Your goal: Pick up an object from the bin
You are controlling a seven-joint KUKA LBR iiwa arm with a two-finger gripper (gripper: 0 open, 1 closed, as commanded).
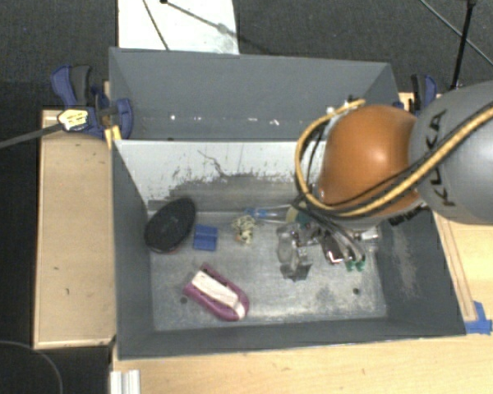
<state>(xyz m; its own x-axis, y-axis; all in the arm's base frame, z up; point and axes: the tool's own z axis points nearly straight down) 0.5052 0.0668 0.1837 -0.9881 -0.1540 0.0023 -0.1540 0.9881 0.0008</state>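
Broadly, the bin (255,97) takes up most of the view, its floor mostly bare, with a few loose things spread along the left and middle. The arm (468,162) comes in from the right, its orange cover (366,154) hanging over the bin's right half. Below the cover the gripper (294,263) sits low, at or just above the floor, right of centre. Whether it is open or closed I cannot tell, and nothing can be seen in it.

Of the loose things, the biggest is a black disc (170,224) leaning by the left wall. Next is a purple-and-white bundle (216,294) lying towards the front, well apart from the gripper. A blue block (205,237) rests just beside the disc. A pale lump (245,231) lies near the gripper, on its left. A thin blue stick (267,214) lies behind the lump, towards the back wall.

As I judge it, the step in hand is the descent or the grasp itself, with no pick made yet. The lump and stick are the nearest candidates, but the gripper stands beside them, not round either. The next move probably calls for a shift left to straddle one, a firm close, then a straight lift clear of the walls.
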